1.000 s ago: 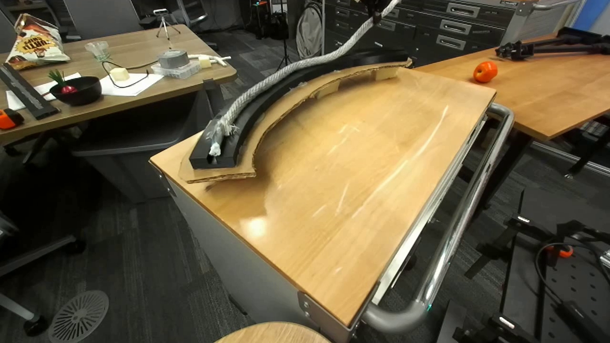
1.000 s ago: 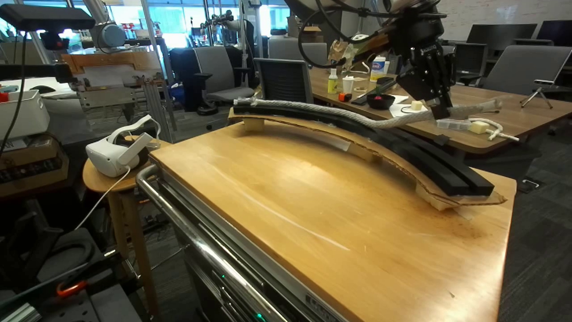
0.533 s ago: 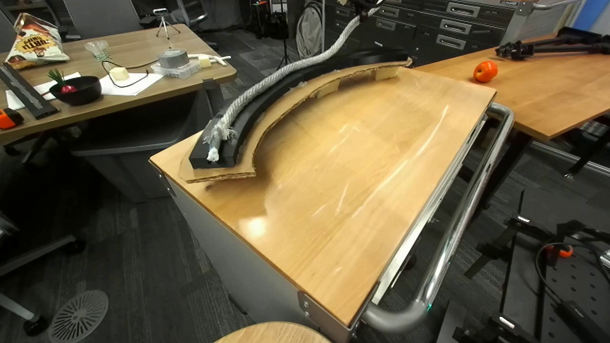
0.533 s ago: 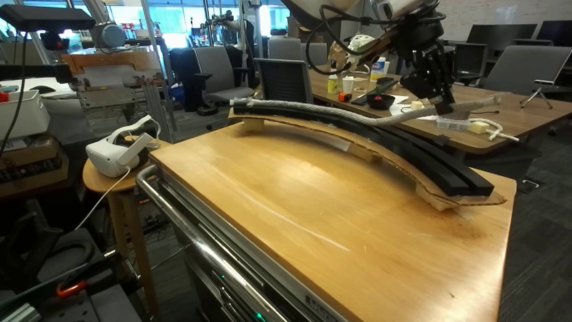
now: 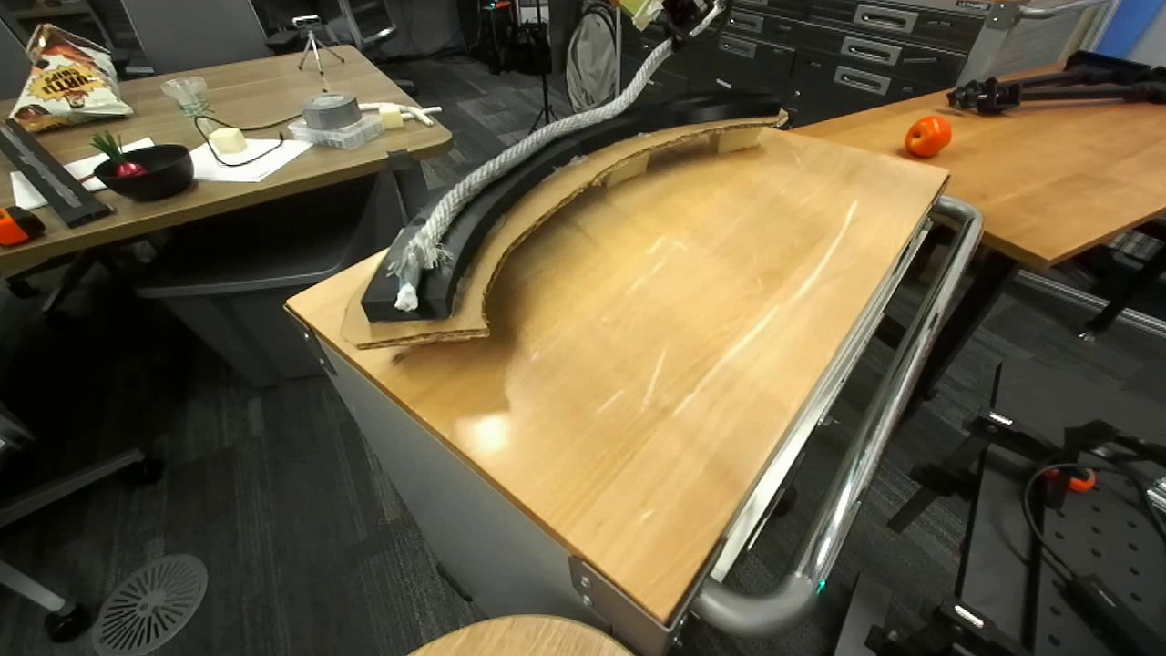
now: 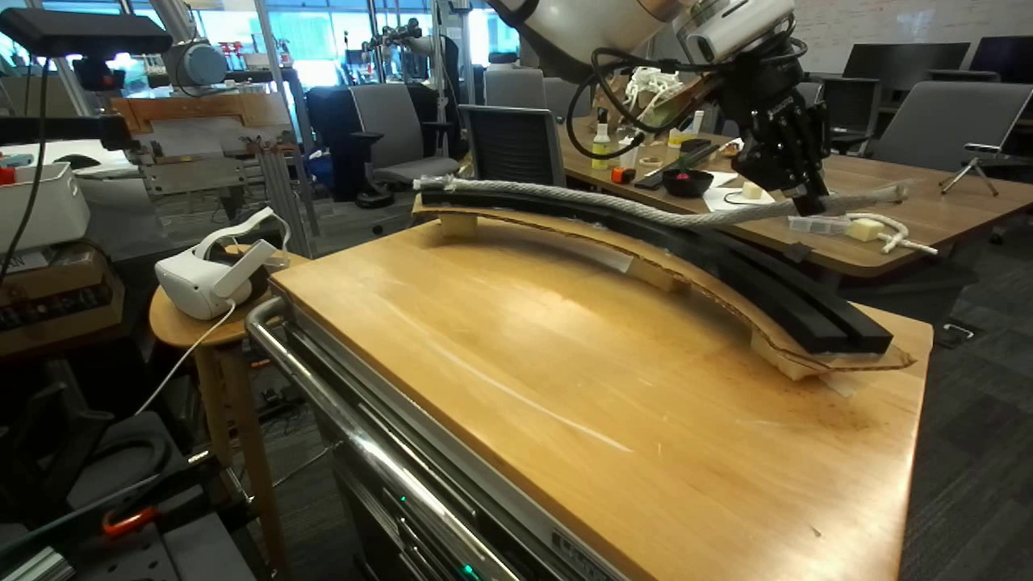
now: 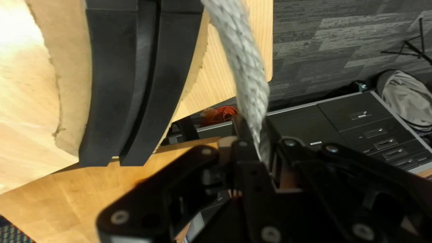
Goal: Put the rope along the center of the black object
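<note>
Currently, rope (image 7: 246, 67): partly laid over black strip (image 7: 113, 71), rest held beyond outer curve.
Gripper (image 7: 255, 130): clamped on rope, above and outside black strip.
Groove (image 7: 141, 67): angled away from rope; inward, downward swing likely needed.

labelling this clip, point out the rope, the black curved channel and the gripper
The rope (image 7: 246, 64), wrist view: on the braided stretch in sight.
The black curved channel (image 7: 141, 67), wrist view: inside its central groove.
The gripper (image 6: 811, 200), in an exterior view: midway between its fingertips.
</note>
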Robot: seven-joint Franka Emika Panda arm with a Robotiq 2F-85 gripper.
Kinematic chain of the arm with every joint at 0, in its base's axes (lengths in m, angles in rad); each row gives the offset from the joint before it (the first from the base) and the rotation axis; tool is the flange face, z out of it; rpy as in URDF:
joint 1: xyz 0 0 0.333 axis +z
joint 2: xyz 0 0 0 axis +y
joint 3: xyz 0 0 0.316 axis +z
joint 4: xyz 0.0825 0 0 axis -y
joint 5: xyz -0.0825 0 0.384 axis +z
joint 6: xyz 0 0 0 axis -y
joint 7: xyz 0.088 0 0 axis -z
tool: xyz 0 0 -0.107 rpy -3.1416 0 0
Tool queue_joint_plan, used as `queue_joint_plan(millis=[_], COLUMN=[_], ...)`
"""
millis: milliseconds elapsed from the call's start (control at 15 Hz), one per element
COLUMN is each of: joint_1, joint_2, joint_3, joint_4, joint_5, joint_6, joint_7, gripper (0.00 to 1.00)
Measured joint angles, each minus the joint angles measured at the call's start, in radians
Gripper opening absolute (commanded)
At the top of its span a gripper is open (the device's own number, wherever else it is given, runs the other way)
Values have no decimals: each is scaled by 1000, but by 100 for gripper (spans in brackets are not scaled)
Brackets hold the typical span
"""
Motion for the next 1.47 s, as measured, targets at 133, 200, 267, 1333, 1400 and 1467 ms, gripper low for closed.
queue_joint_plan(millis=[133, 200, 267, 1333, 1400, 1467], joint_1=[0, 0, 0, 0, 0, 0], joint_2=[4, 5, 5, 5, 5, 5], joint_3=[-3, -4, -5, 5, 9, 14], joint_4=[1, 1, 1, 23, 25, 26], joint_5=[0, 0, 0, 34, 36, 39], joint_6=[-1, -3, -7, -244, -256, -271], joint_7=[0, 0, 0, -9, -11, -15], gripper=[3, 3, 3, 3, 3, 3])
